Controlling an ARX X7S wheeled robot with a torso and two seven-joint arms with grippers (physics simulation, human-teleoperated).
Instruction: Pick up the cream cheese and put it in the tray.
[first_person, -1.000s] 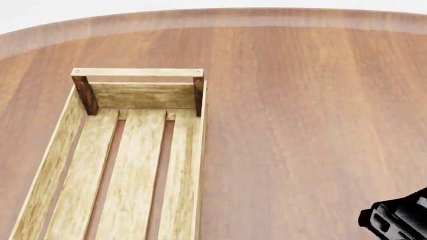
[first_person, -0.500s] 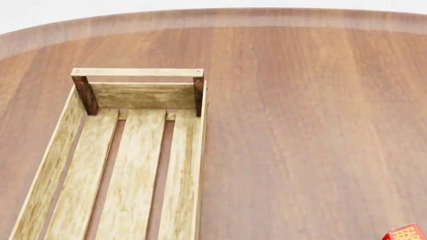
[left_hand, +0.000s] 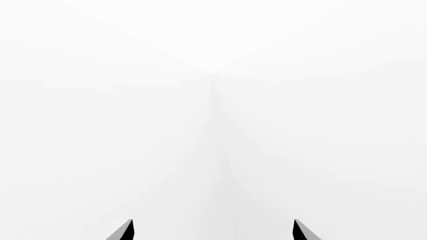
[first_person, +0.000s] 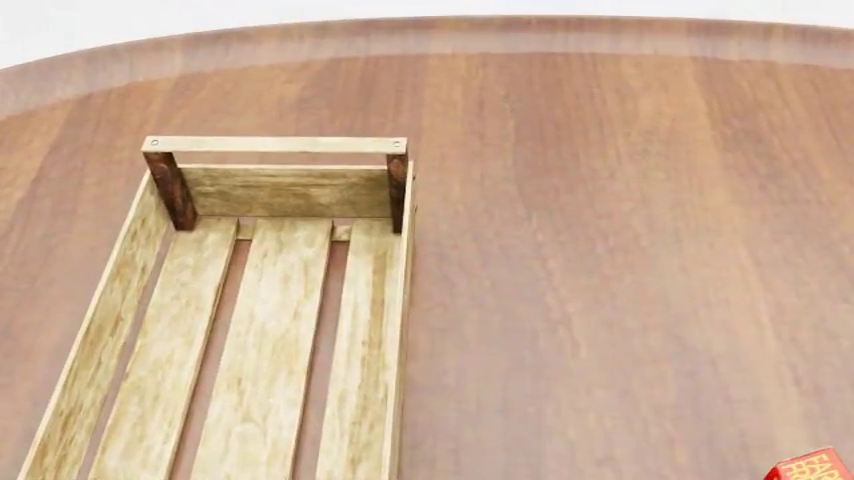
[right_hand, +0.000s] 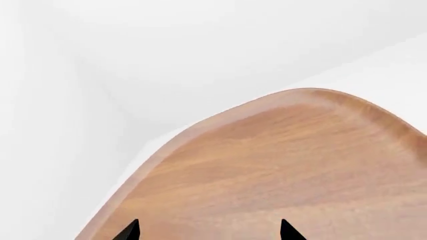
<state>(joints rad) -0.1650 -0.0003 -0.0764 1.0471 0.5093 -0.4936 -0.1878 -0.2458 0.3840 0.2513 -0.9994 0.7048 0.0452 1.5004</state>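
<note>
The tray (first_person: 267, 190), a long crate of light slatted wood with dark brown corner posts, lies on the left of the table in the head view; nothing shows inside it. The cream cheese is out of view. Neither arm shows in the head view. My left gripper (left_hand: 213, 231) is open, its two tips wide apart against blank white background. My right gripper (right_hand: 208, 231) is open too, tips spread over bare tabletop with nothing between them.
The round brown wooden table (first_person: 601, 250) fills the head view, and its curved edge (right_hand: 200, 125) shows in the right wrist view. A corner of a red-orange box (first_person: 817, 466) pokes in at the near right.
One second ago a black gripper showed at the near right corner of the head view; it has left the view, uncovering the red-orange box corner. Nothing differs over the last half second.
</note>
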